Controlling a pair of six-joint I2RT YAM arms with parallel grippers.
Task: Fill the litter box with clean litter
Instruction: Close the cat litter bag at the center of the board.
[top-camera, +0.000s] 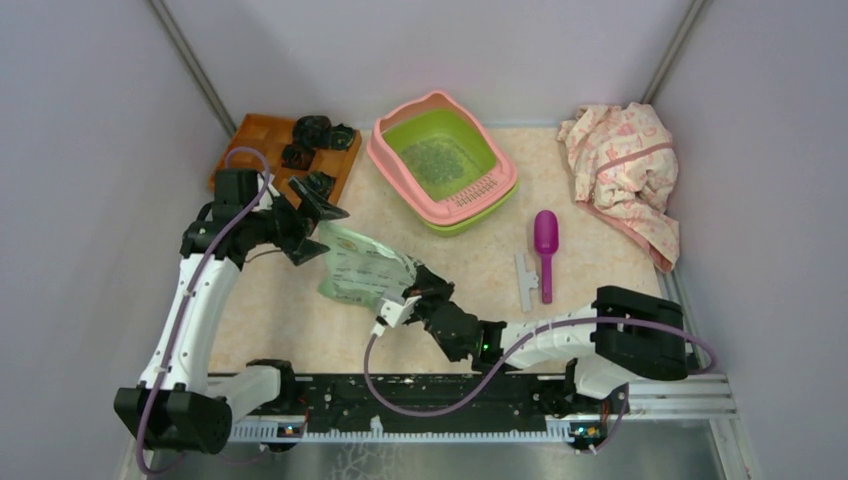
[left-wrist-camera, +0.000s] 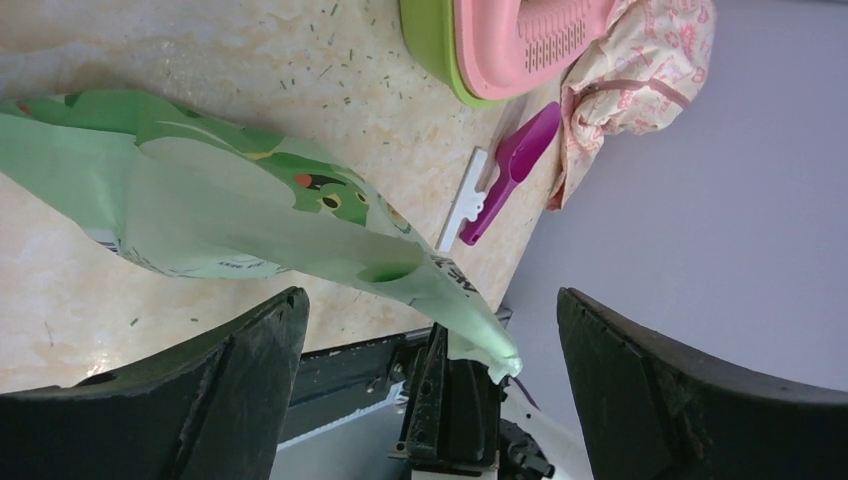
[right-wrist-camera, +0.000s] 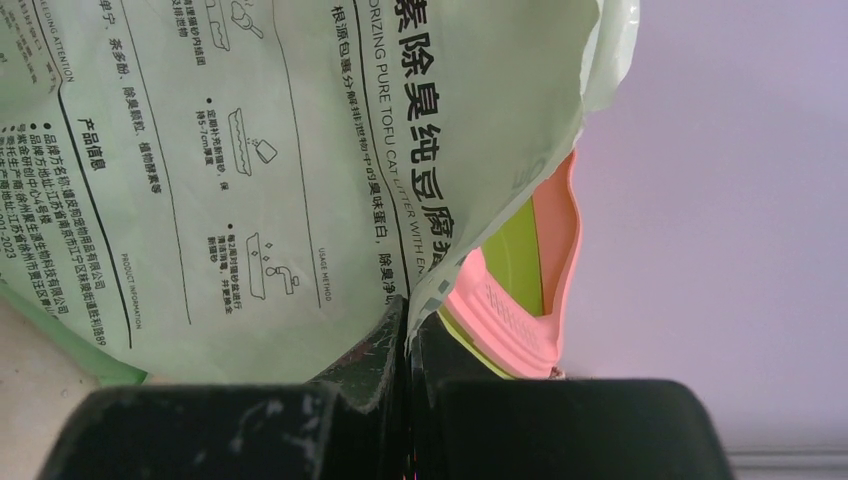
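Bench (top-camera: 480, 260): pale, marbled; bag (top-camera: 360, 268) at centre left.
Litter box (top-camera: 425, 128): upper centre, litter (top-camera: 438, 160) thinly spread inside.
Right fingers (right-wrist-camera: 370, 370): clamped on bag edge.
Left fingers (left-wrist-camera: 250, 360): spread apart, nothing gripped.
Risk: granules may be spilled if lifted one-sided.

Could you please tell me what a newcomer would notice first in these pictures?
The pale green litter bag lies mid-table, pinched at its edge by the right gripper. Behind it sits the pink-rimmed lime litter box with a small patch of litter inside. The left gripper hangs open by the bag.
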